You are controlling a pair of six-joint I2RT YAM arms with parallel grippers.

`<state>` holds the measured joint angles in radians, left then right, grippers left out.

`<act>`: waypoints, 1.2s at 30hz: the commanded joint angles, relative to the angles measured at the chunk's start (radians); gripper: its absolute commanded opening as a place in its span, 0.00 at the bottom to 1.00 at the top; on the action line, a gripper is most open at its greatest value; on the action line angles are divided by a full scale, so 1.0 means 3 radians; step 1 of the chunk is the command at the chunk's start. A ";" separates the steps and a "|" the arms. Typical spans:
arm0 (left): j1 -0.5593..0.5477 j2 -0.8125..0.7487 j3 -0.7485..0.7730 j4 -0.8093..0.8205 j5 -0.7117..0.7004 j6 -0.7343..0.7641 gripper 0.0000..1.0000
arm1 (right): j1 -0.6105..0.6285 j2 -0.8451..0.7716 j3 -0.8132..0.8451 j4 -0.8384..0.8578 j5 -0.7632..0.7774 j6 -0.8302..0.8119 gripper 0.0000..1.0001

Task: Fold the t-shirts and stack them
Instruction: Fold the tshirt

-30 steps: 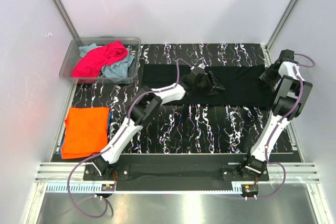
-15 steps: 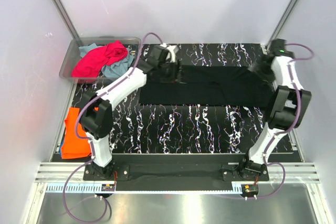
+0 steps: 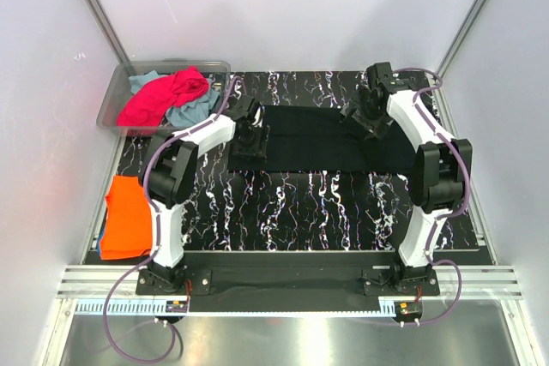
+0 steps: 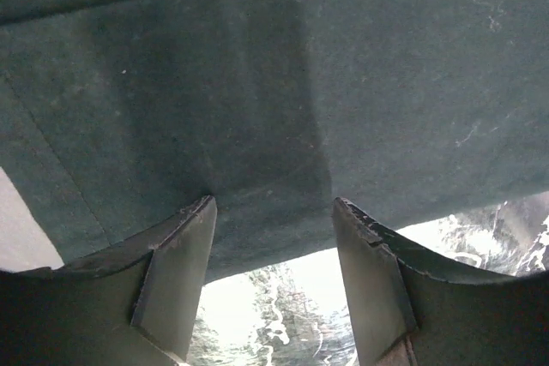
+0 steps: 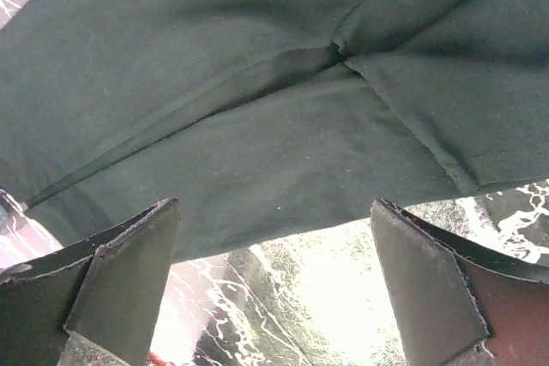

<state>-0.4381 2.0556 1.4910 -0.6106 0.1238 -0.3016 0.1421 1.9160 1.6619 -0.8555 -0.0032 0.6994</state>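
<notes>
A large black t-shirt (image 3: 334, 139) lies flat as a wide strip across the back of the table. My left gripper (image 3: 251, 141) is at the shirt's left end, jaws open, its fingertips (image 4: 199, 212) right at the cloth's edge (image 4: 257, 83); nothing is held. My right gripper (image 3: 360, 114) is over the shirt's right part, fingertips toward the front edge, jaws wide open and empty (image 5: 274, 205), with black cloth and a seam (image 5: 257, 83) just beyond them. A folded orange t-shirt (image 3: 129, 216) lies at the left on a blue one (image 3: 103, 251). Magenta (image 3: 163, 96) and teal (image 3: 196, 111) shirts lie in the bin.
A clear plastic bin (image 3: 116, 100) stands at the back left corner. The table (image 3: 326, 212) has a black marbled surface. White walls close off the left, back and right. The arm bases and a metal rail (image 3: 283, 276) run along the near edge.
My left gripper has swung from the shirt's back edge to its left end. My right gripper has moved left from the right end. The black shirt now lies flatter and neater.
</notes>
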 commanded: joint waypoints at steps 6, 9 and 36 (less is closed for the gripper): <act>-0.0278 -0.0316 -0.1006 -0.0072 0.0241 -0.0794 0.64 | -0.0018 -0.0062 -0.0120 -0.0088 0.0302 -0.0148 1.00; -0.0441 -0.0455 -0.1415 0.0092 0.0461 -0.1060 0.64 | -0.0070 -0.0046 -0.0089 -0.0124 0.0471 -0.0275 1.00; -0.1297 -0.2174 -0.1222 -0.0291 0.0063 -0.1123 0.78 | -0.0147 0.1671 0.1187 0.0075 0.0696 -0.1073 1.00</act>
<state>-0.9066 1.3746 1.1156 -0.6548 0.1780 -0.7456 0.0189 2.3108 1.9076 -0.8814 0.2081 0.4679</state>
